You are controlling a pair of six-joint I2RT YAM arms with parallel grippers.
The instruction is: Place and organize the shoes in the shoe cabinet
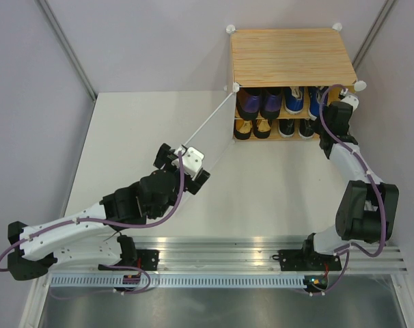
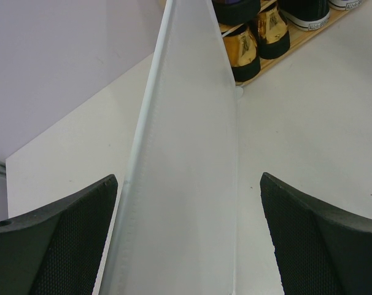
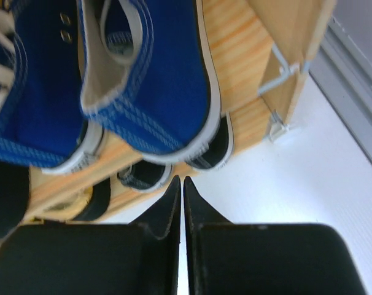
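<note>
The shoe cabinet (image 1: 289, 58) stands at the far right with its white door panel (image 1: 210, 119) swung open to the left. On its upper shelf are purple shoes (image 1: 258, 102) and blue sneakers (image 1: 294, 101). Gold shoes (image 1: 251, 128) and black shoes (image 1: 296, 128) sit on the lower shelf. My left gripper (image 1: 183, 166) is open, its fingers (image 2: 57, 239) straddling the door panel (image 2: 186, 153) without touching it. My right gripper (image 3: 181, 181) is shut and empty, its tips just below the heel of a blue sneaker (image 3: 149, 80) that overhangs the shelf (image 3: 235, 55), with black shoes (image 3: 213, 150) beneath.
The white table (image 1: 275, 184) stretches in front of the cabinet. Grey walls close in at the back and both sides. The cabinet's right side panel (image 3: 290, 55) stands close to the right arm (image 1: 350, 164). A metal rail (image 1: 227, 249) runs along the near edge.
</note>
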